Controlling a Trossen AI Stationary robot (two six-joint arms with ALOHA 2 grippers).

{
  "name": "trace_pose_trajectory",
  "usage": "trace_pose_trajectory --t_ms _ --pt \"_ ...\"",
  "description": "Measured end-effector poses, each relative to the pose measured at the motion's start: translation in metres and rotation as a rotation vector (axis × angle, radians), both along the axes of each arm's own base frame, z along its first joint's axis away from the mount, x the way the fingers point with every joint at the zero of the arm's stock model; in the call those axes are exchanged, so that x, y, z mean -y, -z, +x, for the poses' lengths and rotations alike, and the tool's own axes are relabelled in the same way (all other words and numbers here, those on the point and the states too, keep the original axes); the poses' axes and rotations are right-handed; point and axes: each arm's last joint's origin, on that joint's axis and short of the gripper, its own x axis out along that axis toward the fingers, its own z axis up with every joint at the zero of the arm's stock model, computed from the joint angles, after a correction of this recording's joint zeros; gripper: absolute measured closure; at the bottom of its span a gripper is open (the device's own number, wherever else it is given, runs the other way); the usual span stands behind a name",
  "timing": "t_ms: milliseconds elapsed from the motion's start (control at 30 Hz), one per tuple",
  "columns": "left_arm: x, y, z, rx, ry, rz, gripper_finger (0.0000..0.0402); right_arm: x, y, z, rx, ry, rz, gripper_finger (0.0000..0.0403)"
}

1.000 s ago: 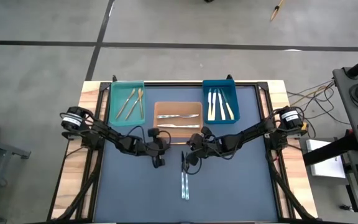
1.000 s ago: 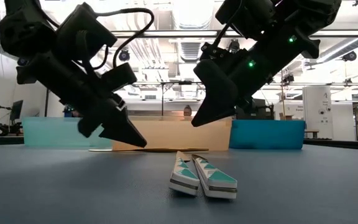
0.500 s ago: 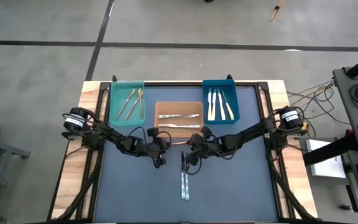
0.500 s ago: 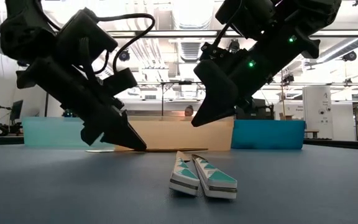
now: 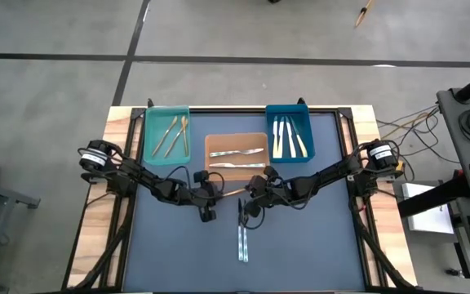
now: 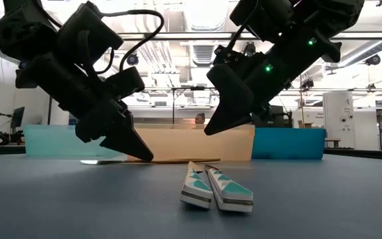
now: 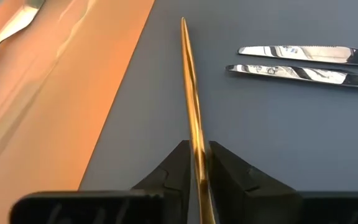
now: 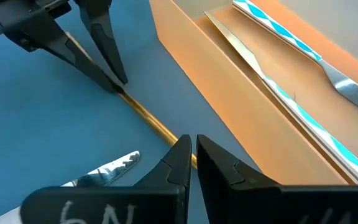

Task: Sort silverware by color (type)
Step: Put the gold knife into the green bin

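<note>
Gold utensil (image 7: 191, 93) lies flat along the orange bin (image 7: 55, 112), pinched in left gripper (image 7: 196, 163).

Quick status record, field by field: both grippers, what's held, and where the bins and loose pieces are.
left gripper: fingers closed on gold utensil, low on the mat beside the orange bin
right gripper: shut, empty, hovering near the gold utensil's other end
loose on mat: two silver knives
teal bin: gold pieces
blue bin: cream-handled pieces
orange bin: two silver pieces
</note>
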Motion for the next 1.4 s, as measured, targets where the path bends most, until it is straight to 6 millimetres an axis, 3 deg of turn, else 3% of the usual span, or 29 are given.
trace_pose_trajectory --t_ms 333,533,833,1167,1400 --pt "0.002 -0.001 0.000 0.004 0.012 0.010 0.0270 0.000 0.000 0.000 0.000 -0.001 0.000 0.0385" --pt "0.002 0.007 0.003 0.012 0.005 0.025 0.0257 0.000 0.000 0.000 0.000 -0.002 0.001 0.0385" --pt "0.004 0.015 0.005 -0.002 0.005 0.026 0.0287 0.000 0.000 0.000 0.003 -0.004 0.000 0.0385" --pt "0.005 0.016 0.004 -0.015 0.021 0.015 0.0393 0.000 0.000 0.000 0.002 -0.004 0.000 0.0385" --pt "0.009 0.011 0.002 -0.003 0.027 0.011 0.0398 -0.001 0.000 0.000 0.000 -0.011 -0.005 0.0385"
